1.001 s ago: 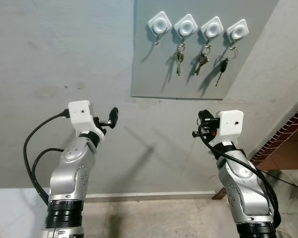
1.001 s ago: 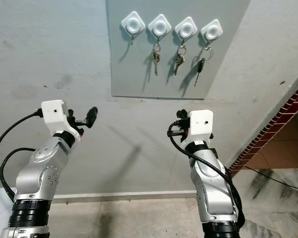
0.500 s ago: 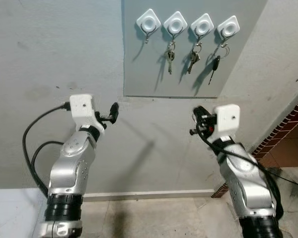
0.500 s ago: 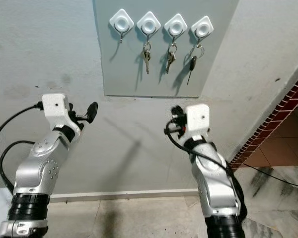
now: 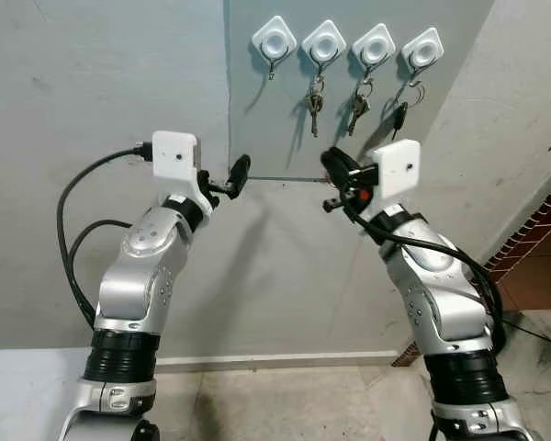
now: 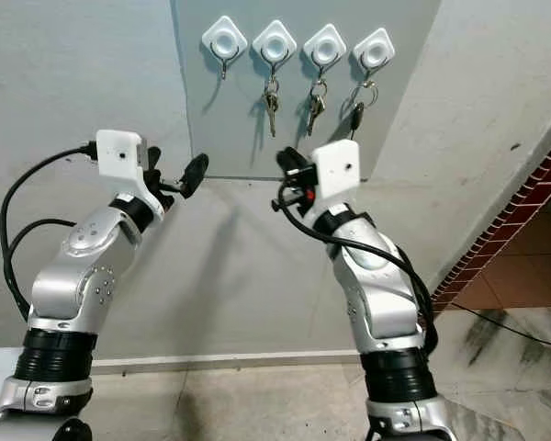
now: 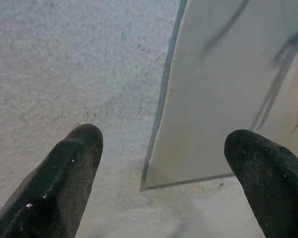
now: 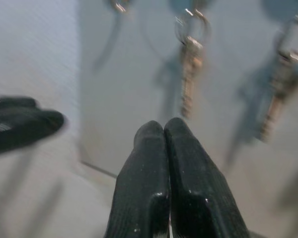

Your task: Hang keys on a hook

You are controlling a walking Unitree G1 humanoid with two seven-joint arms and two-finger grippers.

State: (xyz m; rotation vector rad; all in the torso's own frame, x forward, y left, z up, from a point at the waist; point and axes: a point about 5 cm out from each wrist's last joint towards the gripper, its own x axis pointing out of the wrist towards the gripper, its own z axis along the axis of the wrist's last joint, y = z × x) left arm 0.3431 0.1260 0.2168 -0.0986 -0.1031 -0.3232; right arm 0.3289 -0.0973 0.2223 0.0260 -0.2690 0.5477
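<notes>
Four white hooks [image 5: 348,43] run along the top edge of a grey wall panel [image 5: 275,138]. Three bunches of keys [image 5: 314,96] hang from the three hooks nearest the panel's right edge; the leftmost hook [image 5: 275,41] is bare. The right hand [image 5: 336,170], fingers pressed together, is raised before the panel's lower edge. The left hand [image 7: 164,163], fingers apart, points at the panel's lower left corner.
</notes>
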